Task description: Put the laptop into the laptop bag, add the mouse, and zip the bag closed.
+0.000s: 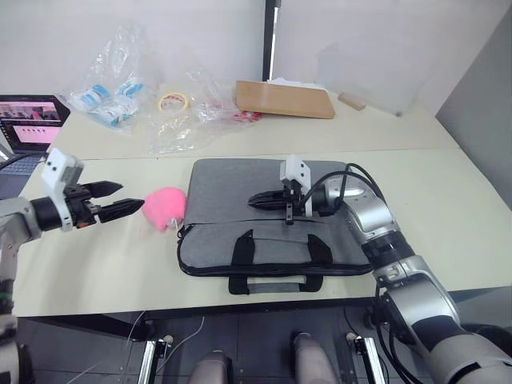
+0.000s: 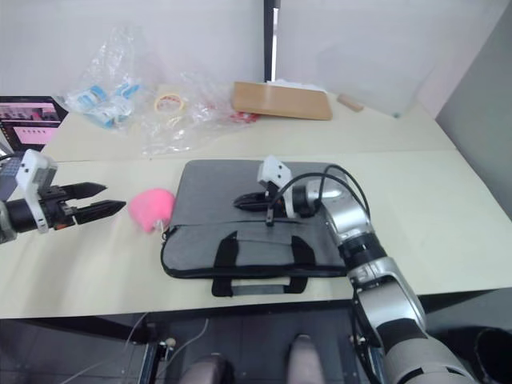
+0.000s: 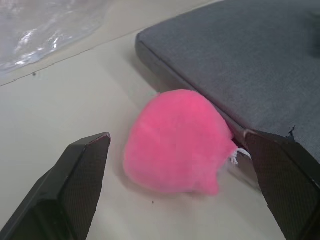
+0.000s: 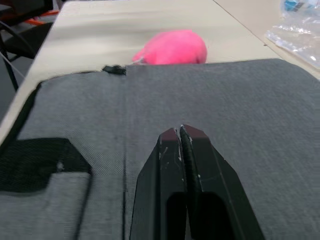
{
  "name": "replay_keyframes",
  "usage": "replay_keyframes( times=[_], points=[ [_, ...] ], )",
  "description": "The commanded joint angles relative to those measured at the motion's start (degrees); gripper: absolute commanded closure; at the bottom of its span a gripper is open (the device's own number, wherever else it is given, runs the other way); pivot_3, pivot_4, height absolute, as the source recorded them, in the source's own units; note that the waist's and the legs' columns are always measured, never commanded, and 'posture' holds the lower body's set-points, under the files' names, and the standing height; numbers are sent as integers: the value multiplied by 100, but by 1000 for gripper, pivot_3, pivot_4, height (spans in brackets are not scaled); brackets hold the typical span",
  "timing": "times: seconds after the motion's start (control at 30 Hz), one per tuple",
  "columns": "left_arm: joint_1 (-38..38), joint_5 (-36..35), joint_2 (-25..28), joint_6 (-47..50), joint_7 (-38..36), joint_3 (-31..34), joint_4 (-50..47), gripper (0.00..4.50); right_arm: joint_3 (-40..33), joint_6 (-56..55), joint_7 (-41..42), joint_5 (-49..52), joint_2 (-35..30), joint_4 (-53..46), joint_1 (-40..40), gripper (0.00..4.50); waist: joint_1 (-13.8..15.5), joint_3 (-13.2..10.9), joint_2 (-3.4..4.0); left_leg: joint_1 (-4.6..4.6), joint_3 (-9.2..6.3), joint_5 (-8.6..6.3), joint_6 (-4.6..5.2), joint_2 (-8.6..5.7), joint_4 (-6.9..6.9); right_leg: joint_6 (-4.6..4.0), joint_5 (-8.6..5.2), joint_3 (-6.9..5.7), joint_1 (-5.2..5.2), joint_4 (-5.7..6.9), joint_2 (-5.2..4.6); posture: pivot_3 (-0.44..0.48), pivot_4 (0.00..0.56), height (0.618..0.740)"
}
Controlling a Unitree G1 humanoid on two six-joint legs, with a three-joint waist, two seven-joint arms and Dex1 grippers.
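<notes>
The grey laptop bag (image 1: 232, 188) lies flat in the middle of the table, its black strap handles (image 1: 276, 250) toward the front edge. My right gripper (image 1: 254, 200) hovers low over the bag's top panel, fingers (image 4: 172, 150) shut with nothing seen between them. My left gripper (image 1: 130, 197) stands open left of the bag, its fingertips short of the pink fuzzy mouse (image 3: 175, 147) that rests against the bag's left edge.
A small dark laptop with a pink-lit screen (image 1: 30, 122) sits at the far left. Crumpled plastic bags (image 1: 112, 88), a tape roll (image 1: 173, 102), a brown flat parcel (image 1: 284, 98) and a small wooden block (image 1: 350, 102) lie along the back.
</notes>
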State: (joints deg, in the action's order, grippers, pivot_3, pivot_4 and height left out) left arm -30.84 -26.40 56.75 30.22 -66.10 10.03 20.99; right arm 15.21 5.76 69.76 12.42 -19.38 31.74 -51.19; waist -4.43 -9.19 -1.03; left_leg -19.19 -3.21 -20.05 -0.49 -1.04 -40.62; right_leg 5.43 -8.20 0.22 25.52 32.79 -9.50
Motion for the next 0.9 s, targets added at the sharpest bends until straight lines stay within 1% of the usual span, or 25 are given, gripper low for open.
replay_keyframes(
  times=[0.03, 0.1, 0.17, 0.3, 0.37, 0.47, 0.6, 0.63, 0.67, 0.7, 0.73, 0.83, 0.9],
  points=[
    [-847, 532, -143, -509, -416, -523, 860, 0, 23, -359, 99, -217, 91, 410, -53, 4476, -36, 1, -1, 2, -1, 0, 0, 0, -1, 0, 0, -4, -4, 2, -1, 0, 150, 740],
    [-1469, 990, -396, -919, -745, -995, 1720, 0, 46, -446, 148, -305, 125, 529, 18, 4476, -88, 2, -2, 12, -3, 0, -1, 0, -10, 0, 0, -18, -23, 1, -3, 0, 150, 740],
    [-1960, 1394, -604, -1304, -963, -1327, 2506, 0, 37, -469, 179, -343, 148, 555, 62, 4476, -126, 3, -2, 28, -1, 0, 0, 0, -11, -1, 1, -29, -40, -1, -7, 0, 150, 740],
    [-2533, 1992, -901, -2018, -1000, -1654, 3675, 0, 3, -472, 191, -376, 184, 573, 77, 4476, -156, 3, -2, 32, -1, 0, 0, 0, -10, -1, 0, -29, -39, 0, -6, 0, 150, 740],
    [-2567, 2255, -927, -2232, -1292, -1851, 3930, 0, 21, -479, 189, -400, 207, 596, 97, 4476, -175, 3, -2, 31, -1, 0, 0, 0, -10, -1, 0, -29, -37, 1, -7, 0, 150, 740],
    [-2587, 2311, -895, -2201, -1637, -1838, 4025, 810, 37, -550, 157, -440, 252, 682, 113, 4500, -185, 3, -2, 31, -2, 0, 0, 0, -10, 0, 0, -29, -36, 3, -7, 0, 150, 740],
    [-2476, 2280, -746, -2223, -1903, -1720, 3900, 2152, 35, -653, 141, -498, 302, 841, 101, 4500, -196, 3, -3, 31, -5, -1, 2, 0, -11, 0, 0, -29, -32, 16, -8, 0, 150, 740],
    [-2409, 2246, -687, -2160, -1972, -1680, 3811, 2546, 44, -688, 144, -519, 317, 887, 94, 4500, -198, 3, -2, 31, -6, -1, 2, 0, -11, 0, 0, -28, -29, 21, -8, 0, 150, 740],
    [-2316, 2199, -611, -2104, -2051, -1632, 3687, 2773, 51, -712, 149, -536, 333, 933, 86, 4500, -206, 3, -2, 33, -6, -1, 2, 0, -11, 0, 0, -28, -29, 24, -8, 0, 150, 740],
    [-2247, 2168, -561, -2061, -2104, -1594, 3591, 3174, 52, -729, 155, -550, 345, 965, 80, 4500, -215, 3, -2, 33, -7, -1, 2, 0, -11, 0, 0, -28, -28, 26, -8, 0, 150, 740],
    [-2081, 2093, -456, -1984, -2149, -1510, 3380, 3451, 62, -770, 151, -576, 372, 1028, 66, 4500, -221, 3, -2, 33, -7, -1, 2, 0, -11, 0, 0, -28, -27, 28, -8, 0, 150, 740],
    [-1490, 1837, -191, -1654, -1994, -1141, 2593, 4386, 141, -1119, -15, -803, 456, 1373, 5, 4500, -258, 3, -2, 36, -11, -2, 3, 1, -10, 0, 0, -27, -21, 35, -7, 0, 150, 740],
    [-1086, 1580, -102, -1097, -1875, -887, 1923, 4456, 188, -1279, -116, -955, 493, 1589, -23, 4500, -265, 3, -3, 40, -13, -2, 3, 1, -8, 0, 0, -27, -20, 37, -7, 0, 150, 740]
  ],
)
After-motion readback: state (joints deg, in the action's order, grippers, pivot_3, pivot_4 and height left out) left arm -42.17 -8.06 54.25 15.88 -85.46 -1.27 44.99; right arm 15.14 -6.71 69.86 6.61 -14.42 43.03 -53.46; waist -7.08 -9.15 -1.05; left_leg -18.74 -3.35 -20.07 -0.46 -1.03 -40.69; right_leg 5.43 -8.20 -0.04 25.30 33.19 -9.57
